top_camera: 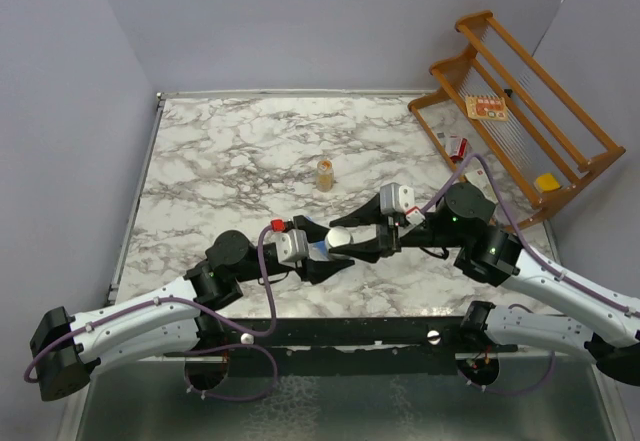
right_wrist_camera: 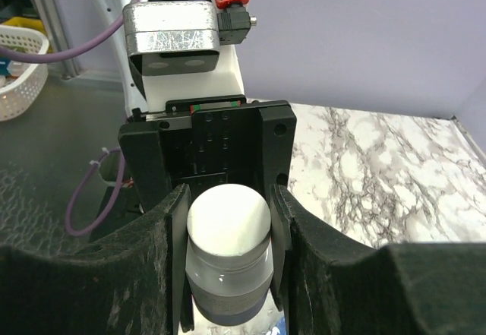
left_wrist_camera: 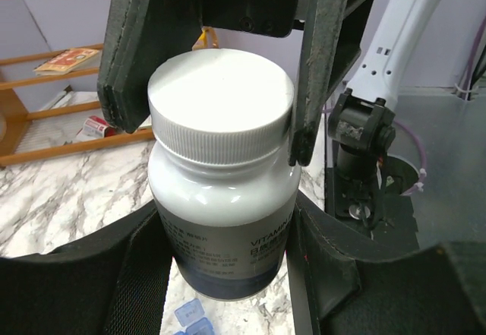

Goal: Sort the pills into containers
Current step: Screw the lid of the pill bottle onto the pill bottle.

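Observation:
A white pill bottle with a ribbed white cap hangs between both arms above the table's front middle. My left gripper is shut on the bottle's labelled body. My right gripper is shut on the cap, its fingers pressing the cap's sides. Beneath the bottle lie the containers, small translucent blue lidded compartments. Only a corner of them shows, and a blue patch peeks out under the grippers in the top view. No pills are visible.
A small amber bottle stands alone on the marble table behind the grippers. A wooden rack with small items occupies the back right corner. A white basket sits off the table by the left arm's base.

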Robot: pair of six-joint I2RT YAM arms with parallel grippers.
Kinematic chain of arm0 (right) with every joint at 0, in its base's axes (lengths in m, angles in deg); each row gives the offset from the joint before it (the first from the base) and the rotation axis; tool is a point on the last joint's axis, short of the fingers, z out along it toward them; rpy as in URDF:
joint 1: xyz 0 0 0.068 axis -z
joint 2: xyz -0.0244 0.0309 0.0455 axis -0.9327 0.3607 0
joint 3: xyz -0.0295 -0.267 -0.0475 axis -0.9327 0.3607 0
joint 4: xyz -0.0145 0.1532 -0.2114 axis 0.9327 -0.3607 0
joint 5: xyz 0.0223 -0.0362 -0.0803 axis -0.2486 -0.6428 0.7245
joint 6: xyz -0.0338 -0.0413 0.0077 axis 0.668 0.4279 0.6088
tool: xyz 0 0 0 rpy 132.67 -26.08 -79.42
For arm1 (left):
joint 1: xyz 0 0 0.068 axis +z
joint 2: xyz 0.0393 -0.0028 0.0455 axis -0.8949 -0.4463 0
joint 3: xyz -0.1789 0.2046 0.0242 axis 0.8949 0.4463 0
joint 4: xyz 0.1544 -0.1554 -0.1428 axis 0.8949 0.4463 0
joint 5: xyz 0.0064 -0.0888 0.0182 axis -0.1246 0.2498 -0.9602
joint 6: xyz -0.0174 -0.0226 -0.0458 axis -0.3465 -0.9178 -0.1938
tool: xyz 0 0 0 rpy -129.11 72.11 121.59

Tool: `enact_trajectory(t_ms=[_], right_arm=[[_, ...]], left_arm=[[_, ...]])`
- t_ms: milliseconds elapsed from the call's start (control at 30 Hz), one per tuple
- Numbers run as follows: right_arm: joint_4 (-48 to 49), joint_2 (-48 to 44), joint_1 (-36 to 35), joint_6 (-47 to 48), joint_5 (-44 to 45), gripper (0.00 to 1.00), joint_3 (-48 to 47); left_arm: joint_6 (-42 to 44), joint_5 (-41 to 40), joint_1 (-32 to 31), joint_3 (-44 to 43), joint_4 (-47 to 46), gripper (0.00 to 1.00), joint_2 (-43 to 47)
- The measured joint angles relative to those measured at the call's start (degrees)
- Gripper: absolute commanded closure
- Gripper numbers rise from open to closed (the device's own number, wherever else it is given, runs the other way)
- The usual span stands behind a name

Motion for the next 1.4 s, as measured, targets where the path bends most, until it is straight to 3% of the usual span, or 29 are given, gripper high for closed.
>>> enact_trajectory(t_ms=[1400], right_arm=[[11.52,5.46,-0.44,-1.53,22.25,0.88,2.80]], left_arm=[[0.24,-24.33,-0.24,2.16,-8.68,1.00,-4.33]])
